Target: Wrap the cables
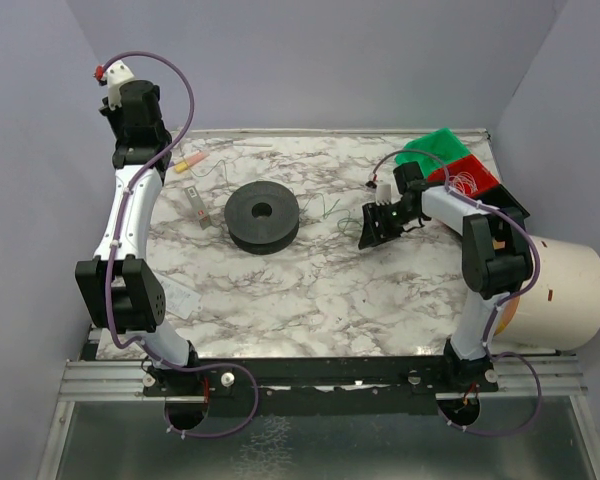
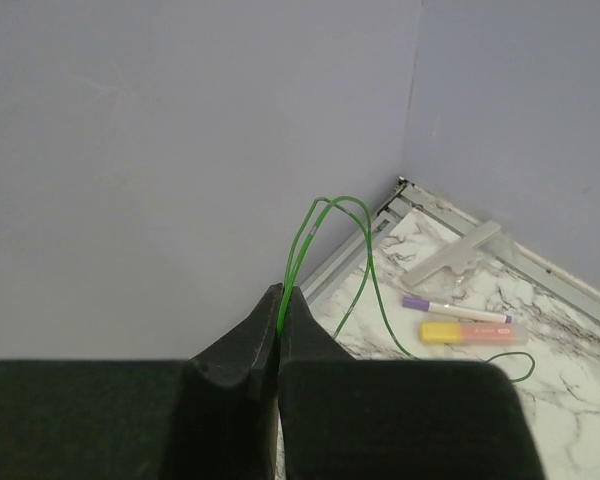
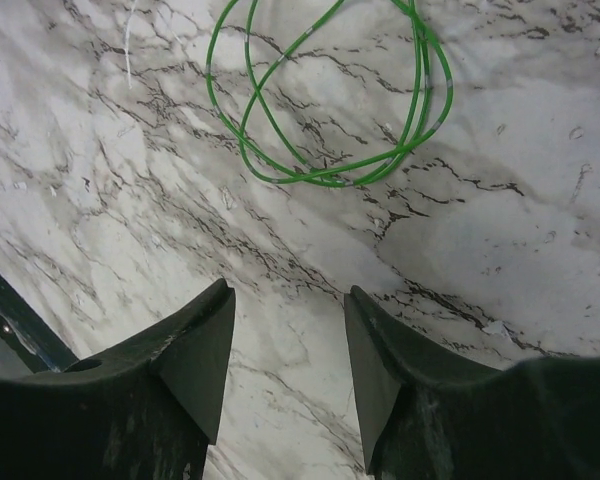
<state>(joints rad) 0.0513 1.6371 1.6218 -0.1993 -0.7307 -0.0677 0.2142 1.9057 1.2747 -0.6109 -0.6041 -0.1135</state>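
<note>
The cables I see are hair-thin green wires. One green cable (image 2: 338, 198) arches up out of my left gripper (image 2: 281, 292), which is shut on it, and trails down to the marble table (image 2: 560, 400) near the back left corner. The left arm is raised high by the left wall. A second green cable lies as a loose coil (image 3: 320, 181) on the marble, faint in the top view (image 1: 330, 208). My right gripper (image 3: 288, 290) (image 1: 368, 228) hovers just short of that coil, open, with nothing between its fingers.
A black round spool (image 1: 263, 217) sits mid-table. A yellow-pink highlighter (image 2: 475, 333), a purple-capped pen (image 2: 455, 309) and a grey clip (image 2: 458, 258) lie at the back left. Green (image 1: 442, 148) and red (image 1: 470, 177) bins and a white bucket (image 1: 570, 290) stand at the right.
</note>
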